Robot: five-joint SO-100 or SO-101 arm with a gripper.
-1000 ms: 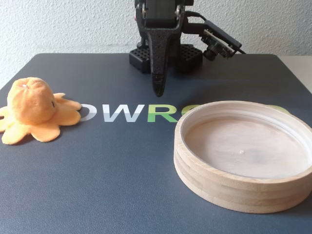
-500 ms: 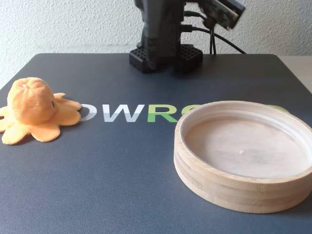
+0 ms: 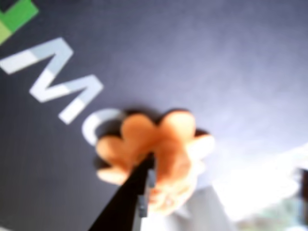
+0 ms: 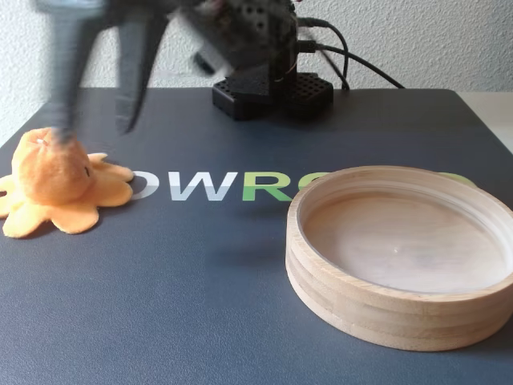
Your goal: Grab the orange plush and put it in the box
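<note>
On the dark mat (image 4: 200, 265):
box (image 4: 377, 309): sitting at the right in the fixed view, holding nothing
orange plush (image 4: 56, 188): lying at the left edge, well apart from the box
gripper (image 4: 88, 130): fingers spreading apart, one tip touching the plush's head, blurred

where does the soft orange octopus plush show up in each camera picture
Wrist view: the soft orange octopus plush sits low in the centre, blurred, partly behind a dark gripper finger.
Fixed view: it lies at the far left edge, on the table.
Shared landmark: the pale lettering printed on the dark mat.
</note>
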